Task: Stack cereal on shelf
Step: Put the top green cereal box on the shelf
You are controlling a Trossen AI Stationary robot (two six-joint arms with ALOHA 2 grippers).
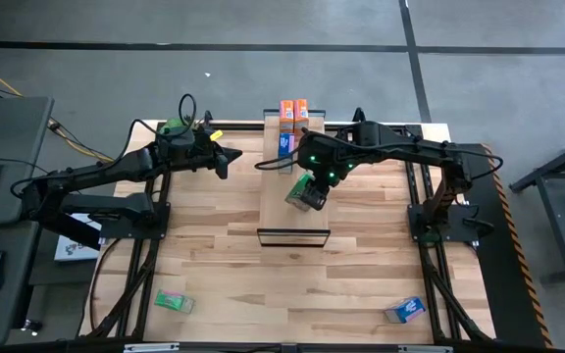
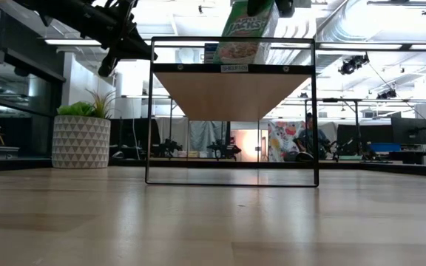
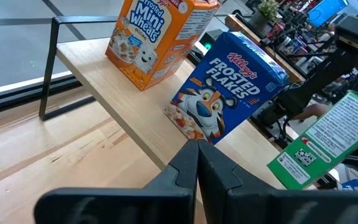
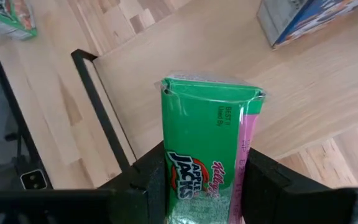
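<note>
The shelf (image 1: 307, 218) is a light-wood plank on a black frame at the table's middle. Two orange boxes (image 1: 293, 111) stand at its far end, and a blue box (image 1: 285, 145) stands just nearer; both kinds show in the left wrist view (image 3: 154, 37) (image 3: 229, 87). My right gripper (image 1: 309, 193) is over the plank's middle, shut on a green cereal box (image 4: 207, 155). My left gripper (image 1: 228, 157) is shut and empty, left of the shelf beside the blue box. A green box (image 1: 175, 301) and a blue box (image 1: 404, 310) lie on the table near the front. My right gripper pinches the green box between its two fingers (image 4: 149, 180), one on each of two opposite sides (image 4: 169, 174). The box's printed end flap (image 4: 213, 93) sticks out beyond the fingertips. The fingers come from above, slanting down. The box sits tilted over the plank (image 2: 246, 29); whether it touches the plank I cannot tell.
A potted plant (image 2: 80, 137) stands beyond the table, at the left in the low view. The shelf's near half (image 1: 297, 221) is bare wood. Black arm frames run along the table's left and right sides (image 1: 430, 216).
</note>
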